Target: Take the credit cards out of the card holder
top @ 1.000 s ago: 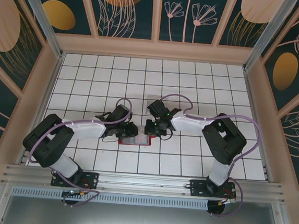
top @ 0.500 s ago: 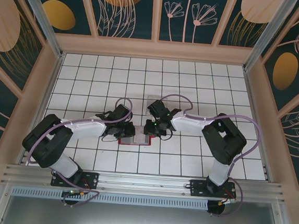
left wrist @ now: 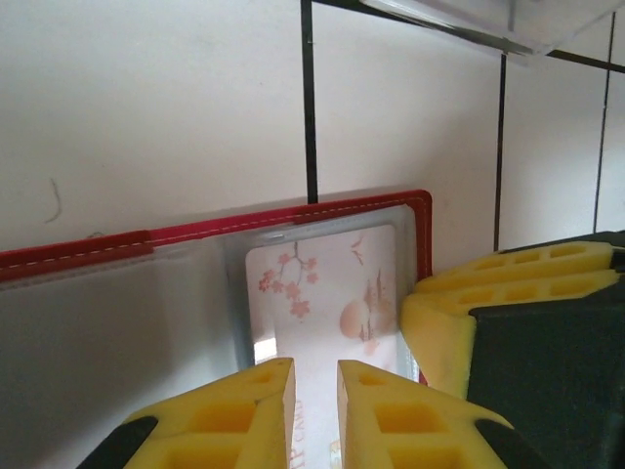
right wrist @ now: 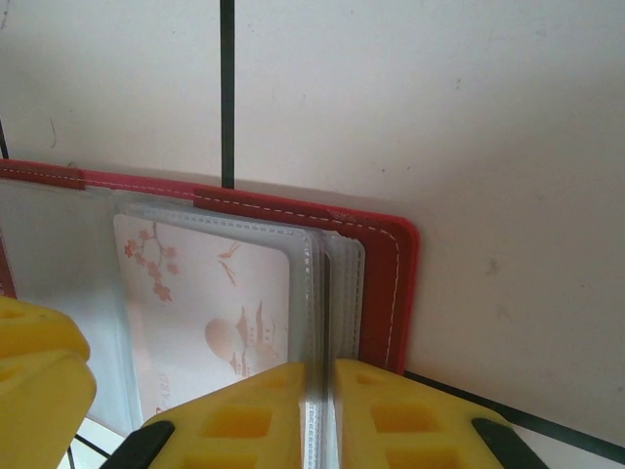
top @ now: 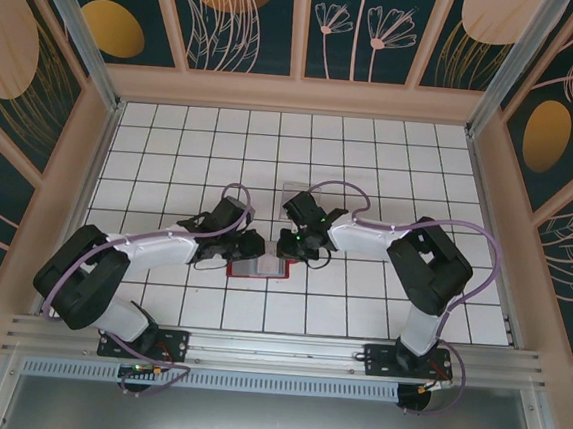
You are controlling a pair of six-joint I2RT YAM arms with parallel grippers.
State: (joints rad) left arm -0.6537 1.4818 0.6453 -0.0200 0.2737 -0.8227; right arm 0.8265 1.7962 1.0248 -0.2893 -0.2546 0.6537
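Note:
The red card holder point(top: 258, 270) lies open on the white tiles between both arms, its clear sleeves facing up. A pale credit card point(left wrist: 327, 293) printed with pink blossoms sits inside a clear sleeve of the holder point(left wrist: 195, 234). My left gripper point(left wrist: 312, 366) hovers over that card, its yellow fingers a narrow gap apart with nothing clamped. My right gripper point(right wrist: 320, 369) is slightly open over the edge of the clear sleeve stack, at the holder's red right border point(right wrist: 381, 283). The same credit card point(right wrist: 210, 303) lies just left of it. From above, the left gripper point(top: 250, 248) and right gripper point(top: 289, 247) nearly touch.
A clear plastic stand point(top: 293, 195) stands on the tiles just beyond the holder, its edge point(left wrist: 459, 20) showing in the left wrist view. The right gripper's yellow finger point(left wrist: 488, 293) crowds the holder's right corner. Wooden walls border the tiled floor.
The left arm's elbow has drifted slightly left and its gripper has risen slightly. The right arm and the holder have hardly moved.

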